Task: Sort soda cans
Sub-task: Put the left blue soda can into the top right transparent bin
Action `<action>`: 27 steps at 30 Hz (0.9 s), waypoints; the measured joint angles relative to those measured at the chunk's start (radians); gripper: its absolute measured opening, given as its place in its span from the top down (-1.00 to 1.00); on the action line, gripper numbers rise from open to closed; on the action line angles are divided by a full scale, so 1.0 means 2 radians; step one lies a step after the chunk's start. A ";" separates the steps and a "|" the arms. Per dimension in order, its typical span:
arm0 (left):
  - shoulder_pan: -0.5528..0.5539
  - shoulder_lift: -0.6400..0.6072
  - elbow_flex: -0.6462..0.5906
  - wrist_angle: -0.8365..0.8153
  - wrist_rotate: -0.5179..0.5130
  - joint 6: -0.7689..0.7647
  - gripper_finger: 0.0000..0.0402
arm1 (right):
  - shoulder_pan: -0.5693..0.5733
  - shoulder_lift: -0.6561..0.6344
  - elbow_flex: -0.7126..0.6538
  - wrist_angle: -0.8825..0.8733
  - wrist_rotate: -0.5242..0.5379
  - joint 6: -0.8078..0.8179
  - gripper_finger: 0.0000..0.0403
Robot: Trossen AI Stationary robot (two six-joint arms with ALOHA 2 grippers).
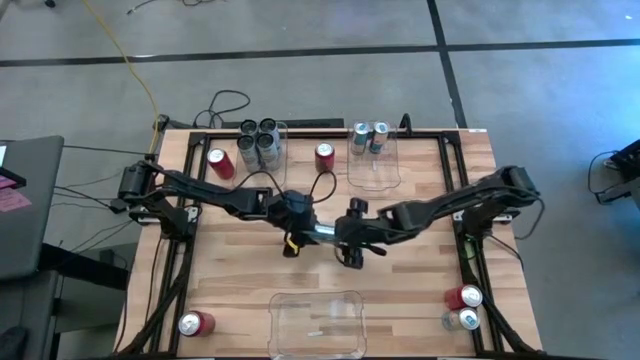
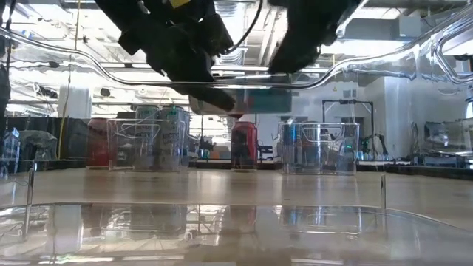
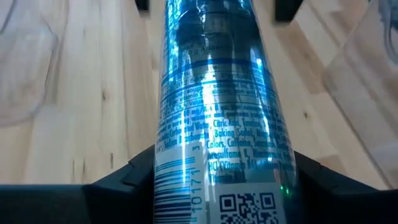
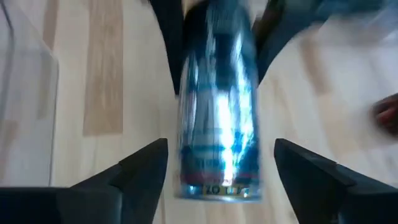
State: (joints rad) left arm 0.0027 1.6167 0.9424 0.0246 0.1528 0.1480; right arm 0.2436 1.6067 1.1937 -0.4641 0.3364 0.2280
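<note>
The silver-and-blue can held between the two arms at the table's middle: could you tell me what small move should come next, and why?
Probably the right gripper should close. Its fingers stand apart from the silver-and-blue can, while the left gripper clamps it, held level above the table. The handover looks unfinished, so the left arm could then let it go.

"Baking" on silver-blue can (ingredients list)
</note>
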 joint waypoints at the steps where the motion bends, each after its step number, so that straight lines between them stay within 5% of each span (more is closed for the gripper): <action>1: 0.000 -0.004 0.000 0.001 0.002 -0.002 -0.11 | 0.006 -0.011 -0.005 0.006 0.013 0.001 -0.58; 8: -0.001 -0.025 0.000 0.033 0.006 -0.008 -0.11 | 0.028 -0.096 -0.083 0.073 0.042 0.004 -0.74; 15: -0.002 -0.042 0.000 0.059 0.028 -0.005 -0.11 | 0.045 -0.163 -0.188 0.229 0.057 -0.010 -0.89; 21: -0.002 -0.042 0.000 0.082 0.027 -0.005 -0.11 | 0.044 -0.172 -0.279 0.448 0.058 -0.053 -0.98; 27: -0.001 -0.042 0.000 0.089 0.026 -0.005 -0.11 | 0.031 -0.168 -0.298 0.477 0.055 -0.053 -0.97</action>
State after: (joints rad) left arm 0.0004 1.5330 0.9424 0.2035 0.2041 0.1371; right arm 0.3058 1.2716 0.5980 0.4909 0.4465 0.1210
